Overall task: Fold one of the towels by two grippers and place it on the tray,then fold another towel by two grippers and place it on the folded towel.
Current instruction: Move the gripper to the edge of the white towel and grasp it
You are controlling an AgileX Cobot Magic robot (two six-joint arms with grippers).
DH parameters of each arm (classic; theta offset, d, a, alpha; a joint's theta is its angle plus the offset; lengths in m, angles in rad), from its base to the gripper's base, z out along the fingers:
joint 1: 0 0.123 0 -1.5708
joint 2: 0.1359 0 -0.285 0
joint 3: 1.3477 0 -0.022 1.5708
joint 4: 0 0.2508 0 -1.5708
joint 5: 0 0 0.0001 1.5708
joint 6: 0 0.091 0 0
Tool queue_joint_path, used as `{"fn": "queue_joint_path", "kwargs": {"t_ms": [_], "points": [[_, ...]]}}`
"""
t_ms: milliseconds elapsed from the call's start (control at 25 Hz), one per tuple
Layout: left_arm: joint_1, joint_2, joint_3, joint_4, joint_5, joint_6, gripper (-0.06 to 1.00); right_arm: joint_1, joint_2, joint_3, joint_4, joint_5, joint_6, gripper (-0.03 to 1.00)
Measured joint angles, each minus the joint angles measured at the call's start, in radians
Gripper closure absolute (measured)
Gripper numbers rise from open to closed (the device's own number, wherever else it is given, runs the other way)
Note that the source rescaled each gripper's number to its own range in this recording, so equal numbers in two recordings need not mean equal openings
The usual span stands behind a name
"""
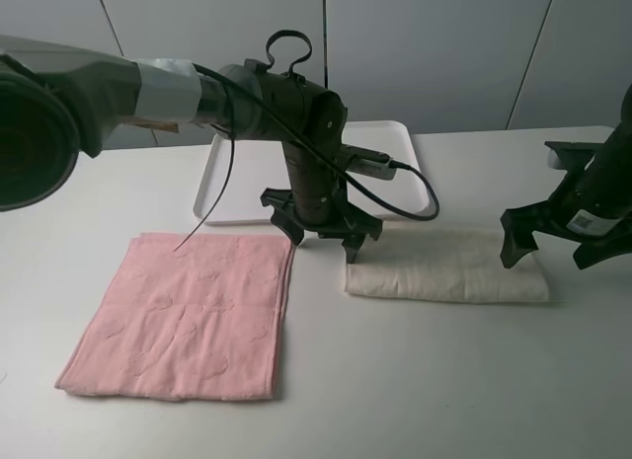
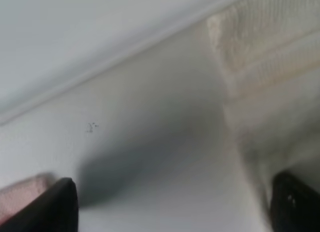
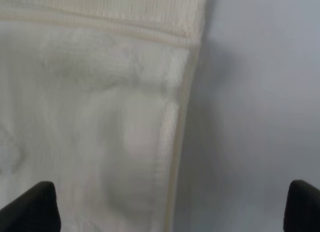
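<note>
Cream towel [image 1: 446,277], seemingly folded, near tray [image 1: 247,183]

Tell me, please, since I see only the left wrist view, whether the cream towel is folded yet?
Observer: Yes, the cream towel lies folded into a long strip on the table, in front of the tray, not on it.
Operator: Where is the right gripper?
Observer: The right gripper hangs open over the strip's right end.
Operator: And the pink towel?
Observer: The pink towel lies flat left of the cream one, off the tray.
</note>
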Motion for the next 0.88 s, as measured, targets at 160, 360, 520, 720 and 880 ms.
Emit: {"fn": "queue_joint_path", "kwargs": {"t_ms": [160, 360, 520, 720, 880], "points": [[0.000, 0.029, -0.054, -0.016, 0.056, 0.009, -0.04, 0.000, 0.000, 0.000, 0.000, 0.008, 0.000, 0.01], [0.000, 0.035, -0.064, -0.026, 0.064, 0.019, -0.04, 0.000, 0.000, 0.000, 0.000, 0.008, 0.000, 0.01], [0.000, 0.035, -0.064, -0.028, 0.064, 0.025, -0.04, 0.000, 0.000, 0.000, 0.000, -0.006, 0.002, 0.01], [0.002, 0.035, -0.064, -0.032, 0.064, 0.027, -0.04, 0.000, 0.004, -0.026, -0.002, -0.004, 0.004, 0.03], [0.002, 0.035, -0.064, -0.032, 0.062, 0.027, -0.04, 0.000, 0.033, -0.064, -0.004, 0.035, 0.004, 0.08]]}}
